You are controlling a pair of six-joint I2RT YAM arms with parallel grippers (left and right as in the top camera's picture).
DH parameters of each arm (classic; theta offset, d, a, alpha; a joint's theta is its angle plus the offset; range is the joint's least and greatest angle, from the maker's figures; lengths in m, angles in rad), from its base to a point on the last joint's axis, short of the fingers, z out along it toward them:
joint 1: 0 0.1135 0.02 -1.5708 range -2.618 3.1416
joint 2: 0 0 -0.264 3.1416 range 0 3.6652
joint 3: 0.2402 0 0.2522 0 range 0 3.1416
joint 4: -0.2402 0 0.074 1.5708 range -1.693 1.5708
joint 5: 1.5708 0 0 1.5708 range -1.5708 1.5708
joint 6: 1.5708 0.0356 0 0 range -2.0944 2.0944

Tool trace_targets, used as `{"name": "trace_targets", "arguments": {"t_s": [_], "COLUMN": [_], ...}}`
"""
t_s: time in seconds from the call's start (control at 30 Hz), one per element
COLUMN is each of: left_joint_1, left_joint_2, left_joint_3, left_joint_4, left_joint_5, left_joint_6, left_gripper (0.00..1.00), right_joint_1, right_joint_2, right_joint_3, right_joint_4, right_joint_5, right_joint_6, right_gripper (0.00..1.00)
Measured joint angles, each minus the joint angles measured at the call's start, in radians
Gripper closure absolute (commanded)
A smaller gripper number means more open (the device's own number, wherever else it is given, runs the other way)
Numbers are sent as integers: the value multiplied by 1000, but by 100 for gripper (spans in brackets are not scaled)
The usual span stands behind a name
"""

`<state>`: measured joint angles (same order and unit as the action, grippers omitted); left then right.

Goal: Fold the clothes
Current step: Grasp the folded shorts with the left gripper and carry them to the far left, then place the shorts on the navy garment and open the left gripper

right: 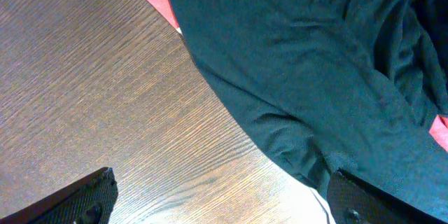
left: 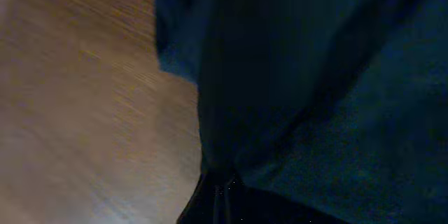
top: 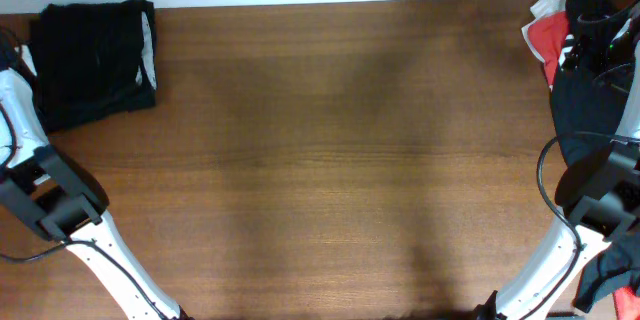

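A folded black garment point(top: 92, 62) with a white inner edge point(top: 149, 52) lies at the table's far left corner. My left gripper point(top: 10, 58) is at the table's left edge beside it. The left wrist view shows blurred wood on the left and dark fabric point(left: 322, 91) pressed close on the right, and the jaws are lost in the dark. A heap of clothes lies at the far right: a red-and-white piece point(top: 547, 36) and a dark navy piece point(top: 585, 105). My right gripper point(right: 224, 199) is open and empty above the wood, right at the near edge of the navy fabric point(right: 294, 63).
The brown wooden table point(top: 330, 160) stretches between the two arms. More dark fabric point(top: 605, 280) hangs off the near right corner by the right arm's base. Cables run along the right arm over the heap.
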<state>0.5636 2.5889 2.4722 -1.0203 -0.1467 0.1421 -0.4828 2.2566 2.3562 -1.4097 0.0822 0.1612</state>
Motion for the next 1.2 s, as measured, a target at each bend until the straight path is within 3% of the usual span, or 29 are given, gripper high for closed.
{"name": "trace_targets", "arguments": {"t_s": [0.13,0.2,0.27,0.3,0.33,0.4,0.5,0.6,0.73,0.93,0.97,1.03,1.13,1.2], "left_joint_1": [-6,-11,-13,-13,-11,-5,-14,-83,-201,-168,-165,-163,-169,-197], "left_joint_2": [3,4,4,4,4,4,4,4,4,5,5,5,2,-23], "left_joint_3": [117,117,117,117,117,117,117,117,112,-65,-66,-61,-18,-11], "left_joint_4": [-8,0,22,26,38,17,-53,-108,-164,-121,-127,-166,-229,-256], "left_joint_5": [-34,-46,-62,-68,-76,-83,-90,-13,98,57,52,37,90,175], "left_joint_6": [0,0,1,2,5,7,-37,-132,-190,-196,-196,-197,-216,-246], "left_gripper": [99,94,58,53,37,41,67,81,84,84,81,22,8,7], "right_joint_1": [0,0,0,0,0,0,0,0,0,0,0,0,0,0], "right_joint_2": [0,0,0,0,0,0,0,0,0,0,0,0,0,0], "right_joint_3": [0,0,0,0,0,0,0,0,0,0,0,0,0,0], "right_joint_4": [0,0,0,0,0,0,0,0,0,0,0,0,0,0], "right_joint_5": [0,0,0,0,0,0,0,0,0,0,0,0,0,0], "right_joint_6": [0,0,0,-1,0,0,0,0,0,0,0,0,0,0], "right_gripper": [1,1,1,1,1,1,1,1,1,1,1,1,1,1]}}
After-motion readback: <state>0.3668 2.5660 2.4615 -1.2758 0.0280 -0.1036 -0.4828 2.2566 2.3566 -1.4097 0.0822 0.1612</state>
